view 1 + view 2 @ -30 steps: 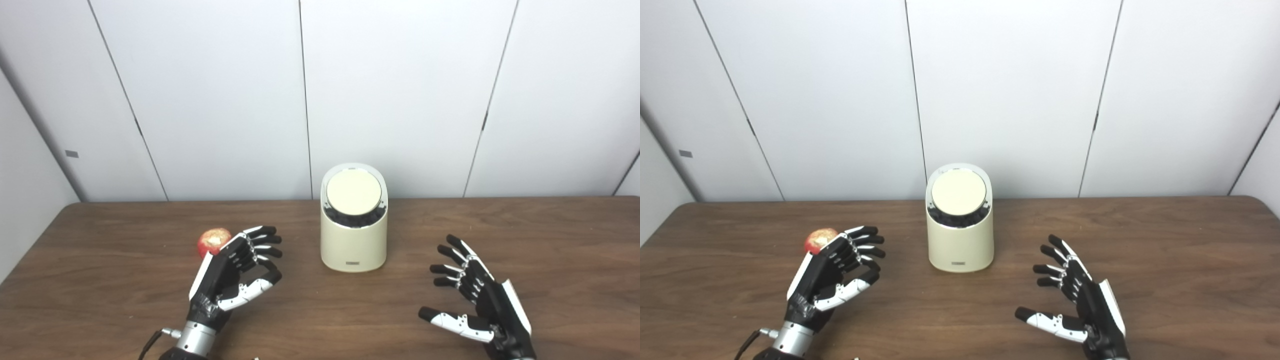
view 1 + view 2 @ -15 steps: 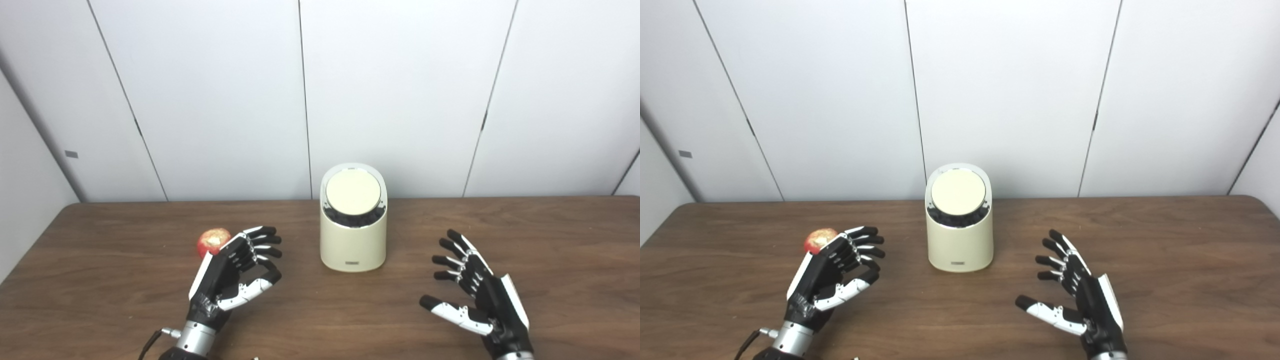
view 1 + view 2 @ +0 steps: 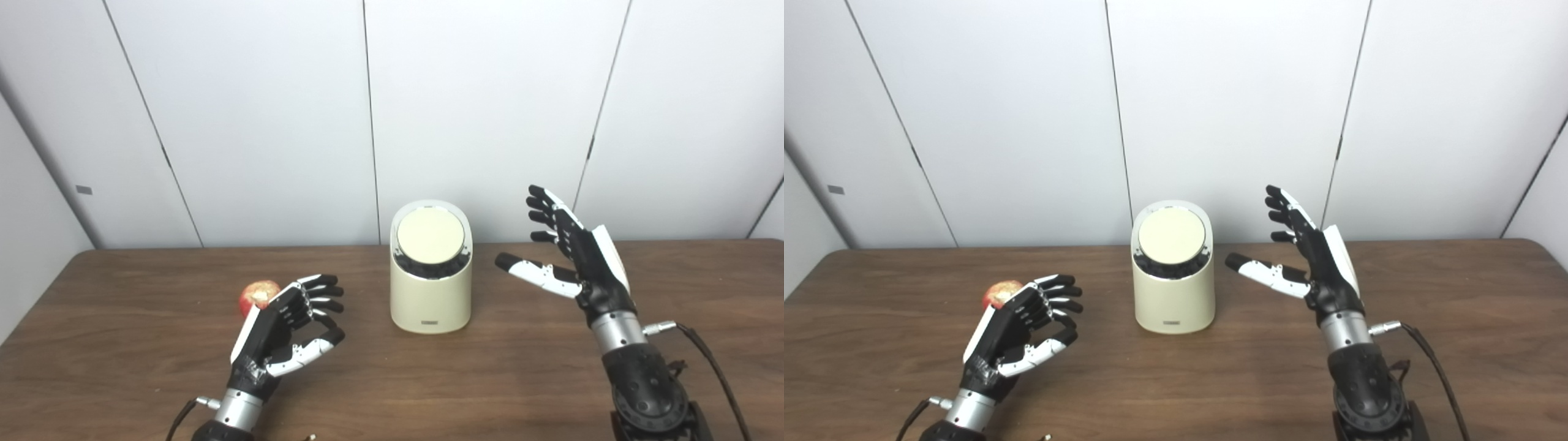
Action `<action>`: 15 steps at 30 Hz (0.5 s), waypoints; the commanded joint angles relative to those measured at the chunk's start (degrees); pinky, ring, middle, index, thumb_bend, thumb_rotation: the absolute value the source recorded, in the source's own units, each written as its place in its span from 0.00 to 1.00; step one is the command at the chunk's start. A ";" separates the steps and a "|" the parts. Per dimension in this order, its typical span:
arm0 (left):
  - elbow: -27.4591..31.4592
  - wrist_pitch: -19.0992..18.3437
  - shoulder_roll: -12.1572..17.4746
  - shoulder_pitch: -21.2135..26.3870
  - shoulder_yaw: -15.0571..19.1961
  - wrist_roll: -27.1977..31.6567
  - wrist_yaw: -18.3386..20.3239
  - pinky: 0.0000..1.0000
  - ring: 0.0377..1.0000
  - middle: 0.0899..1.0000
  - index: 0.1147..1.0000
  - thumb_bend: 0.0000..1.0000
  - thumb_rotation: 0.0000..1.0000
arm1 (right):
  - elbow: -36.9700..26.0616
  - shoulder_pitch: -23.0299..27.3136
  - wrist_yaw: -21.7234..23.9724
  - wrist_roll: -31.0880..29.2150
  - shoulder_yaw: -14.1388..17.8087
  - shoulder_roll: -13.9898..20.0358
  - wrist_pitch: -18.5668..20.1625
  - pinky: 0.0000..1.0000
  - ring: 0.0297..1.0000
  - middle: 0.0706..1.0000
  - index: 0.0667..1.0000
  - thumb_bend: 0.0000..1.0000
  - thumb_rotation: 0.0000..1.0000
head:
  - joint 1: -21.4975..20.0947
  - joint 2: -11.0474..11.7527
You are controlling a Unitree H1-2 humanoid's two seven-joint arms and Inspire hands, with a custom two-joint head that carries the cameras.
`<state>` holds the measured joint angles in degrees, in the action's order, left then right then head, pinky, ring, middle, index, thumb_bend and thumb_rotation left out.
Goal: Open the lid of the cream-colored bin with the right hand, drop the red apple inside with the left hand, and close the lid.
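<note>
White wall panels stand behind a dark wood tabletop [image 3: 122, 367] that carries everything in play.

In the left eye view, the cream-colored bin [image 3: 431, 297] stands upright near the middle, its round lid [image 3: 430, 236] shut and tilted toward the camera. The right hand [image 3: 569, 251] is raised level with the bin's top, just beside it but apart from it, fingers spread and holding nothing. The left hand [image 3: 285, 334] sits low over the wood, loosely curled and empty, with the red apple [image 3: 257, 294] lying just behind its knuckles — near, though I cannot tell whether they touch.

In the right eye view, the same layout reads a little more openly: there is a clear gap between the right hand's thumb and the bin wall, and the apple peeks out above the left hand's knuckles.

The risks, as I judge them, lie in the lid and the light bin — a sideways push from the thumb could slide or tip the bin instead of lifting the lid. On the other side, curled fingers brushing the apple could roll it away across the smooth wood before any grasp closes.
</note>
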<state>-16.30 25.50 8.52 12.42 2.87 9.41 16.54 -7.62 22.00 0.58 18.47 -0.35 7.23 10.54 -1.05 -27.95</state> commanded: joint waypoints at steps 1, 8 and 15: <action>-4.55 1.34 -0.65 -1.86 0.14 -0.13 0.40 0.51 0.62 0.68 0.73 0.67 0.15 | -0.50 5.27 -0.19 1.26 -0.52 0.60 0.88 0.76 0.86 0.88 0.89 0.87 0.49 | -0.08 0.05; -5.20 1.39 -1.50 -1.27 0.70 -1.32 0.20 0.51 0.62 0.68 0.72 0.67 0.15 | 0.51 12.17 1.62 6.46 -4.18 1.63 8.57 0.70 0.84 0.90 0.91 0.85 0.49 | -0.01 0.17; -5.23 1.34 -2.09 -1.13 0.99 -0.63 0.85 0.51 0.63 0.68 0.73 0.66 0.14 | 4.41 17.05 2.65 9.64 -7.80 3.02 9.75 0.70 0.84 0.91 0.92 0.83 0.44 | 0.03 0.26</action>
<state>-17.95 25.61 7.68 13.70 4.15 7.93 16.99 -2.41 35.54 3.17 26.68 -7.66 9.24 20.18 -1.14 -27.69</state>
